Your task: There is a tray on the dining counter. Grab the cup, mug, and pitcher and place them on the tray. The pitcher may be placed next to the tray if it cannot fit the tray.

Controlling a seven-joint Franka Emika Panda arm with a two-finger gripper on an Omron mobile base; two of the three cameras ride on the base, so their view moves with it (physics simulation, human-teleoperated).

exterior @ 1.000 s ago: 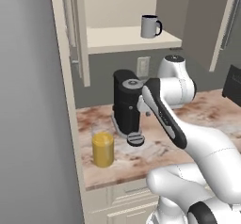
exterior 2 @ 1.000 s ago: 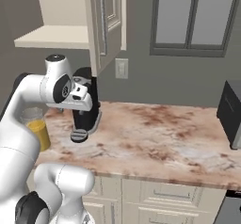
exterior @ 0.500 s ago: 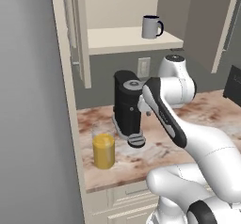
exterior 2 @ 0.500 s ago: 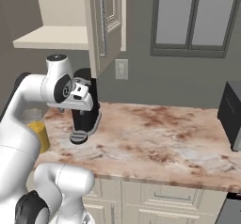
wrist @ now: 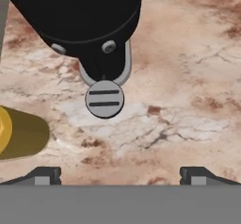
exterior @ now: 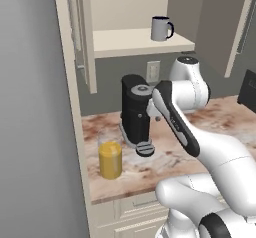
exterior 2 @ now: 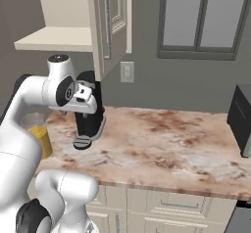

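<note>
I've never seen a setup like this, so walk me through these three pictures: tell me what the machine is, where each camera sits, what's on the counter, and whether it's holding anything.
This is a rendered kitchen with a white robot arm on a driving base. Two pictures come from cameras on the base, behind the arm to its left and right. The third comes from a camera on the hand, looking down at the counter; its two dark fingertips stand wide apart at the bottom, holding nothing. On the marbled counter stand a black coffee machine and a clear pitcher of yellow liquid. A grey mug sits on the open cabinet shelf above.
</note>
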